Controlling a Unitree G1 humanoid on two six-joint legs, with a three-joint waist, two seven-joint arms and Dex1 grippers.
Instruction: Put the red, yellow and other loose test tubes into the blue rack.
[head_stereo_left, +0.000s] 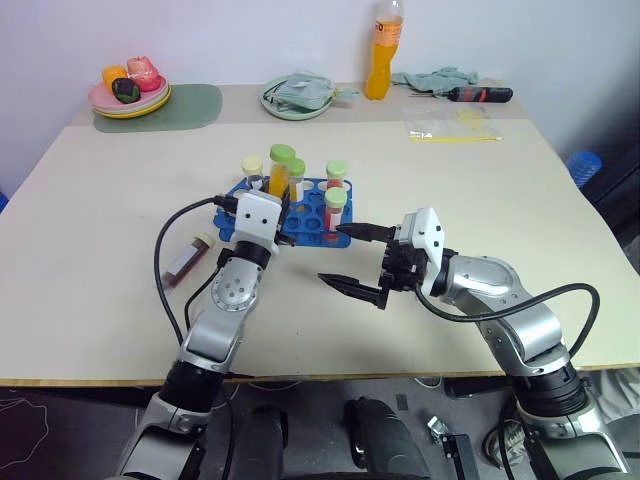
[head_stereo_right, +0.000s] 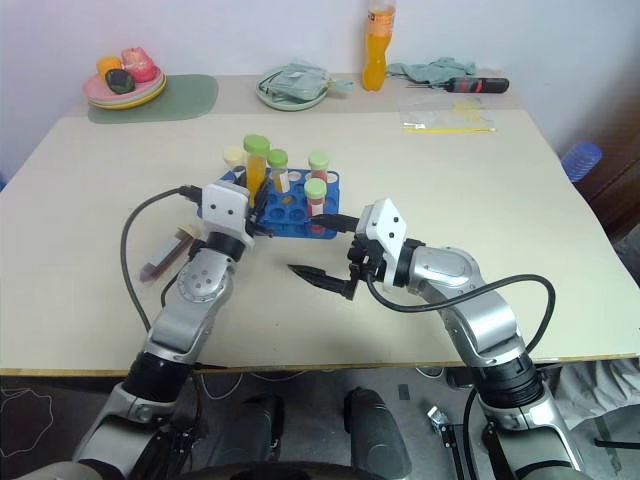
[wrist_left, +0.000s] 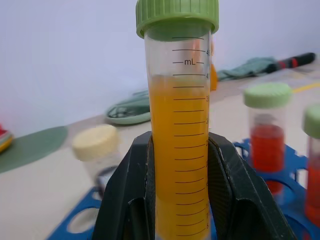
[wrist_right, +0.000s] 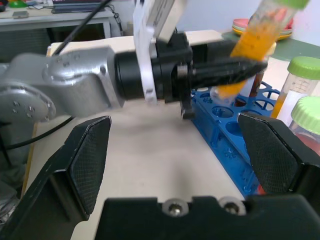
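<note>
Over at nine o'clock, a loose tube of dark red liquid (head_stereo_left: 187, 260) lies flat on the table (head_stereo_left: 90, 200), waiting its turn. Just right of it, the left gripper (wrist_left: 180, 200) is pinching an orange-yellow tube with a green cap (head_stereo_left: 281, 170), fingers pressed onto its lower half, and the tube stands over the near-left part of the blue rack (head_stereo_left: 308, 200). That rack sits at table centre, with several capped tubes already standing in its holes. This looks like the insertion step: the tube's foot has to find a free hole, go down straight, and only then should the fingers let go. At three o'clock, the right gripper (head_stereo_left: 350, 262) hangs with its jaws spread wide and nothing between them, beside the rack's near-right corner.

The surface is a pale beige tabletop; at twelve o'clock an orange drink bottle (head_stereo_left: 380, 50) stands against a plain white wall, plates off to eleven.
</note>
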